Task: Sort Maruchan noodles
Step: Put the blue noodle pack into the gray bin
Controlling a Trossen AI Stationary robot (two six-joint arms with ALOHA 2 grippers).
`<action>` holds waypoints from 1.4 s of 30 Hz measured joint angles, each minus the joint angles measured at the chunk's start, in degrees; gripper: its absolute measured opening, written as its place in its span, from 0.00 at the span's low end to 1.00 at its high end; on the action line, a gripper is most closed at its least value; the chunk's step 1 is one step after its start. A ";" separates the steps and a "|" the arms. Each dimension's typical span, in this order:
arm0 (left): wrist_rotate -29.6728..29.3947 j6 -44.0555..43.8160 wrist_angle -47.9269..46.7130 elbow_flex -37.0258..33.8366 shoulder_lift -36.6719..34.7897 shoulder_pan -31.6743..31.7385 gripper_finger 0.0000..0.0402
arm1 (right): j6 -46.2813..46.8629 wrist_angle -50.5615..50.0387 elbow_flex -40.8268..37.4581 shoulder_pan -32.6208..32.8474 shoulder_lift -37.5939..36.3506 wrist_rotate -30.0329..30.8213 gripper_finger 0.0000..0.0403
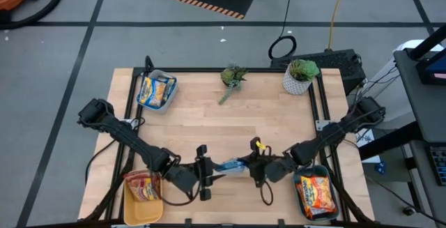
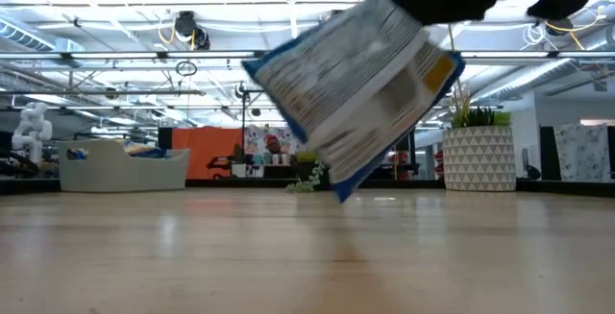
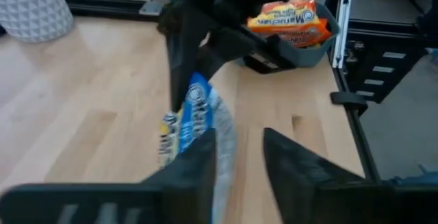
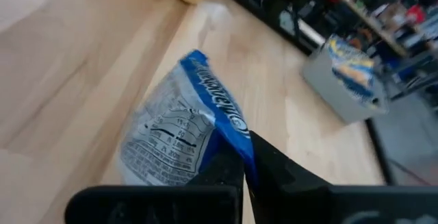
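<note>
Blue-and-white noodle packet [image 2: 356, 88] airborne, upper centre of low view | right gripper [image 4: 243, 166] pinched on its edge | left gripper [image 3: 239, 159] fingers parted beside it | table [image 1: 272, 127] lower centre, high view.

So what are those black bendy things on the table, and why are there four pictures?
They are two robot arms, each with a two-finger gripper for a hand. One picture looks down from above, one looks level across the table, and two come from small cameras on the arms' wrists.

On the wooden table sit a grey bin with blue-and-yellow noodle packets, a yellow bin with red ones, a teal bin with orange ones, and two plants, one of them potted.

In the middle, the right gripper is pinched shut on a blue noodle packet, lifted off the table. The left gripper is right at the packet's other end with its fingers apart, so it looks like a handover.
</note>
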 joint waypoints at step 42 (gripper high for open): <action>1.73 0.46 4.09 0.04 10.21 7.20 0.52 | -2.86 1.78 0.00 2.63 -1.01 9.21 0.00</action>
